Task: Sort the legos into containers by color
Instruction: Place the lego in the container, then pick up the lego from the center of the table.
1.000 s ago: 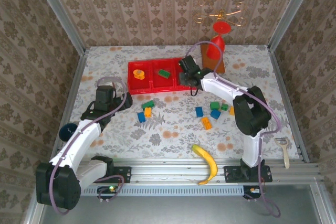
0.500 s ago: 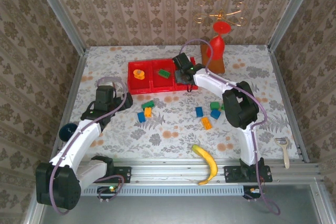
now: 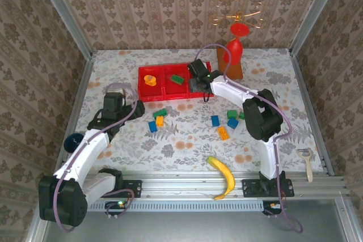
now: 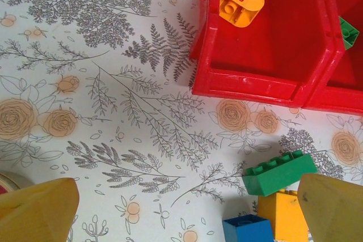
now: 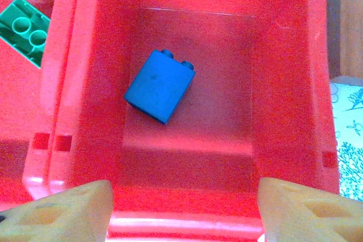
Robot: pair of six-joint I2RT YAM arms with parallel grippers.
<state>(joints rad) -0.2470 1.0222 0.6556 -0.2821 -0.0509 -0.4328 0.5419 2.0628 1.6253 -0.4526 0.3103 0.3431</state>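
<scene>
Above the red plastic tray (image 3: pixel 164 98), the released right claw (image 5: pixel 181 188) overhangs a loose blue plastic brick (image 5: pixel 159 86). A long green brick (image 4: pixel 279 173) lies beside the spread left claw (image 4: pixel 184 196).

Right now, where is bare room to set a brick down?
Bare: the far-left corner between tray and wall; the near strip between left arm and banana. Crowded: bricks in front of the tray, and the right hand over its right compartment.

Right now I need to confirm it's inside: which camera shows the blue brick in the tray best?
The right wrist view: the blue brick lies free on the tray floor, under the open right gripper. From the top, that gripper hides its compartment. The left wrist view faces the compartment with the orange piece instead.
</scene>
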